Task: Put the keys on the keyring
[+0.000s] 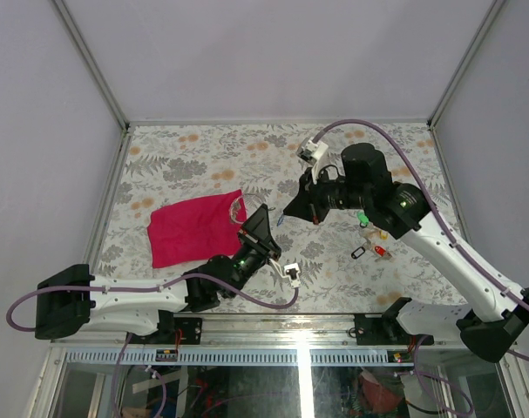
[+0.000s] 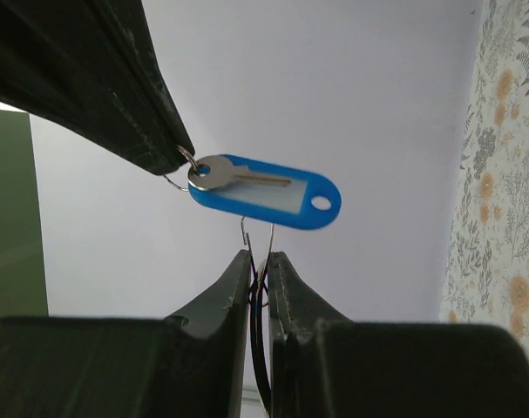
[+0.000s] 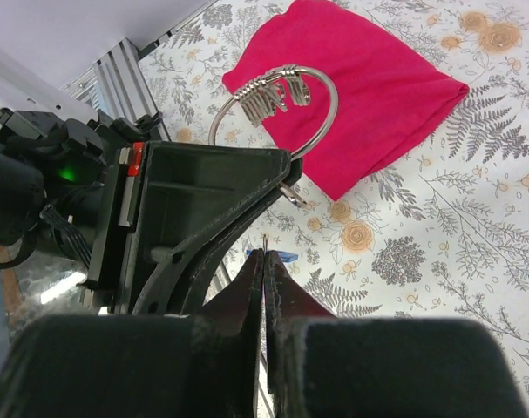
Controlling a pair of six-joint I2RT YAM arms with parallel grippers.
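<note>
Starting with the right wrist view: the keyring (image 3: 268,91) is seen lifted above the magenta cloth (image 3: 377,87). Its wire is nipped at the tip of the left gripper (image 3: 284,161), which is clenched on it. The ring is judged to be held up off the cloth so that its loop is presented in open air, not left flat in the fabric. The right gripper (image 3: 264,259) is closed tight just below that tip, on the side away from the cloth. What it pinches cannot be made out here beyond a thin wire.

Left wrist view: the blue-tagged key (image 2: 264,196) is seen hanging roughly level just above the left fingers, with the cloth reduced to a sliver at the frame edge. The key is gripped in the right gripper's tip by the small wire loop at its head. The tag is thus left free, and only the loop is offered to the ring. Ring wire is clamped between the left fingers directly beneath the tag. Whether the loop is threaded on yet cannot be told.

Top view: both grippers are brought nose to nose just beside the cloth's edge, above the table (image 1: 203,157). The remaining keys (image 1: 373,237) are left lying well apart from the cloth, beyond the right gripper, presumably kept clear until this one is on.
</note>
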